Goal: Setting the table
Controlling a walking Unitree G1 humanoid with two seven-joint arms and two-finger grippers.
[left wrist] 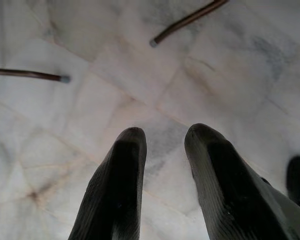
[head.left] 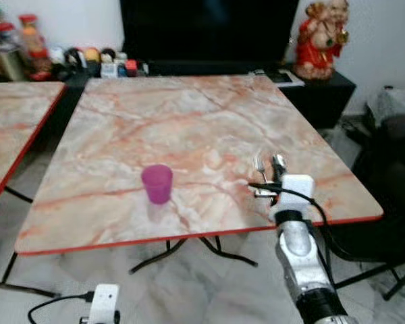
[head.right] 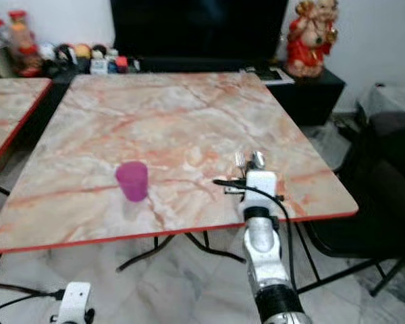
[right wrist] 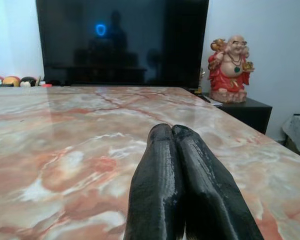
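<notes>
A pink cup (head.left: 156, 182) stands upright near the front edge of the marble table (head.left: 189, 115). My right gripper (right wrist: 166, 129) reaches low over the table's front right part, well to the right of the cup. Its black fingers (right wrist: 157, 185) are pressed together. Just beyond its white wrist box (head.left: 293, 192), the head of a fork (head.left: 260, 164) and the bowl of a spoon (head.left: 278, 162) lie on the table below the empty fingers. Their handles are hidden under the fingers. My left gripper (left wrist: 162, 137) hangs open over the floor.
A second marble table (head.left: 17, 115) stands to the left. Behind the main table is a dark TV (head.left: 209, 30) on a low cabinet, with a red figurine (head.left: 322, 40) and small bottles (head.left: 27, 47). A dark chair (head.left: 391, 175) sits at the right. Table legs (left wrist: 187, 20) cross the floor tiles.
</notes>
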